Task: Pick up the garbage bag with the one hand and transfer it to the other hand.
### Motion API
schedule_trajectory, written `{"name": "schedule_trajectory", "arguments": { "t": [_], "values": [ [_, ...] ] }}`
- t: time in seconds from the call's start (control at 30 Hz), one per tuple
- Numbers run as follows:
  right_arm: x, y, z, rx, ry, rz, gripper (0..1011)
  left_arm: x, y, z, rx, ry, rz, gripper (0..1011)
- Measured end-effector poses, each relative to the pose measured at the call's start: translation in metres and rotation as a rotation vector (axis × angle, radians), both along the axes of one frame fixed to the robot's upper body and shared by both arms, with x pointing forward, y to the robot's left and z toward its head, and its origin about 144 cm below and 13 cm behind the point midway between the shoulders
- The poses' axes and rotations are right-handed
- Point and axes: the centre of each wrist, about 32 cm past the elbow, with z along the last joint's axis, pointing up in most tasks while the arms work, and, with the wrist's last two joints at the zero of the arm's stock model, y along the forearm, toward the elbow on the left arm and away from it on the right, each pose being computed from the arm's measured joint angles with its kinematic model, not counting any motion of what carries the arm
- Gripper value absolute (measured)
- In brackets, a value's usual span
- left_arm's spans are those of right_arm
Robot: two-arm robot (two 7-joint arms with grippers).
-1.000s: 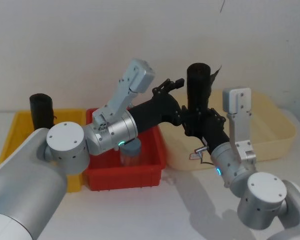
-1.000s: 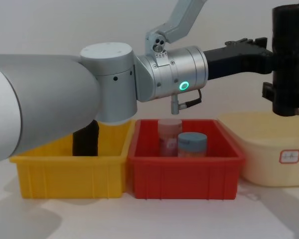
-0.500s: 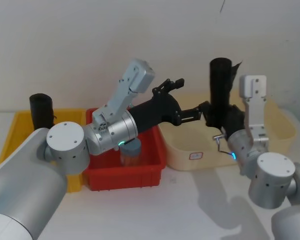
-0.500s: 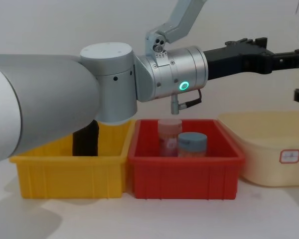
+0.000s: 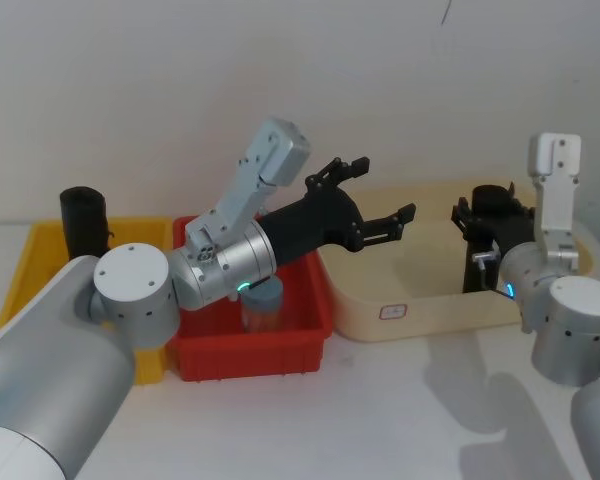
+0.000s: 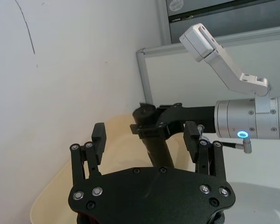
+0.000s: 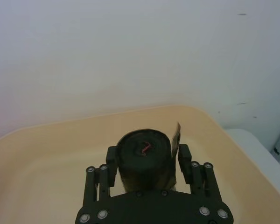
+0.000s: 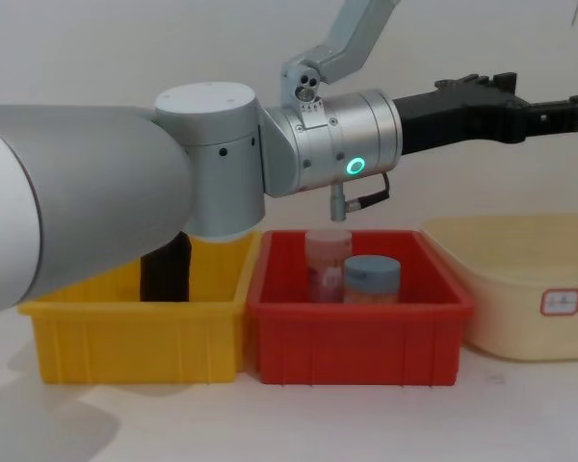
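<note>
Right tool (image 5: 492, 213), 3 o'clock: releasing garbage bag (image 7: 144, 150) upright inside cream tub (image 5: 420, 300). Left tool (image 5: 382, 188), at its 9 o'clock: spread, empty.

1. The rolled plastic-film garbage bag (image 7: 144, 165) is black, with a red fleck at its core.
2. The two-finger left gripper (image 5: 383, 187) and right gripper (image 7: 147, 153) are black. The left arm (image 8: 96, 192) is silver-grey with a green ring (image 8: 354, 166). The right arm (image 6: 252, 114) is silver-grey with a blue ring (image 6: 243, 135).
3. The yellow plastic bin (image 8: 135, 337), red plastic bin (image 8: 356, 337) and cream plastic tub (image 8: 511, 318) are plain. The tub's label (image 8: 560, 301) is white, marked red.
4. The surface (image 8: 366, 423) is white.
</note>
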Motion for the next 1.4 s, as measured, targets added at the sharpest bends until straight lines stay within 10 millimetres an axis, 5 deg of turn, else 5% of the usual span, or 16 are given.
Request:
{"name": "schedule_trajectory", "arguments": {
  "t": [0.37,0.97,1.4],
  "values": [
    [-0.006,-0.007,0.009,-0.012,-0.015,0.046,1001,-0.007,0.01,-0.001,-0.007,-0.011,0.055,1001],
    [-0.035,0.014,0.021,-0.049,-0.097,0.265,1001,-0.046,0.057,0.004,0.006,-0.043,0.27,1001],
    [-0.063,0.05,0.021,-0.147,-0.148,0.47,1001,-0.093,0.102,0.003,0.018,-0.069,0.487,1001]
  ]
}}
